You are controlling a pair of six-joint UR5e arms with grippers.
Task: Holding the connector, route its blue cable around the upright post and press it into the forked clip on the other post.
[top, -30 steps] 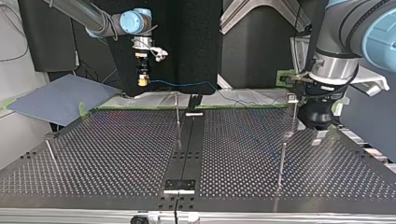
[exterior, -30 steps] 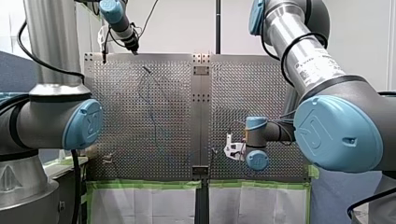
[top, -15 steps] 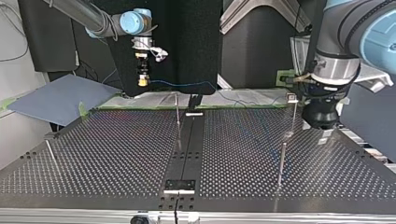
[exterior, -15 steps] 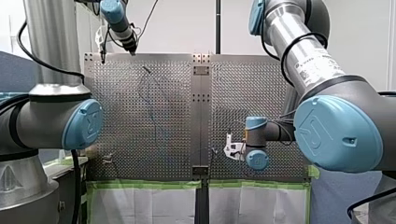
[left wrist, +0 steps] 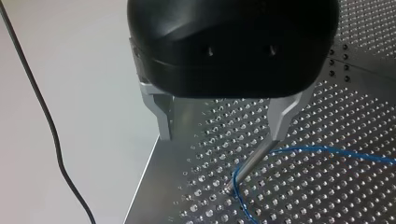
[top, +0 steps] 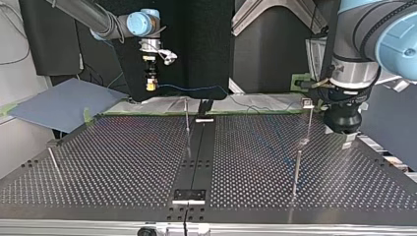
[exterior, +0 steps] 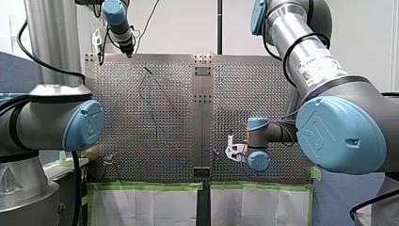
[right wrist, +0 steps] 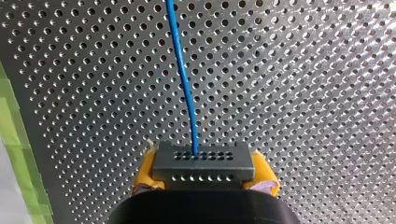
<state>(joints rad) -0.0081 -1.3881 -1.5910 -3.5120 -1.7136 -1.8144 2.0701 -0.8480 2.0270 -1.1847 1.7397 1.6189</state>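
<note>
Firmly, my right gripper [right wrist: 204, 173] pinches the dark grey connector [right wrist: 204, 161] between its yellow pads [right wrist: 144, 170], one pad on each side of the block. The blue cable [right wrist: 182, 70] leaves a hole in the connector's face and runs straight ahead of the gripper over the perforated table [right wrist: 303, 70]. A strip of green tape [right wrist: 11, 135] lines the table's edge beside it. In the front view this gripper hangs over the table's near edge, just right of the middle seam.

My left gripper [left wrist: 221, 134] has a black body, and its metal fingers [left wrist: 163, 112] are spread wide with nothing between them. A thin post [left wrist: 252, 161] rises from the table under one finger, its top at that finger's tip; I cannot tell whether they touch. The blue cable curves round the foot of this post and runs off across the holes. The front view puts this gripper over the table's far left corner.

In the top view two slim posts stand close to it. The farther post [top: 309, 120] carries a small pale block on top, and the nearer post [top: 296, 169] stands just in front of it.
</note>
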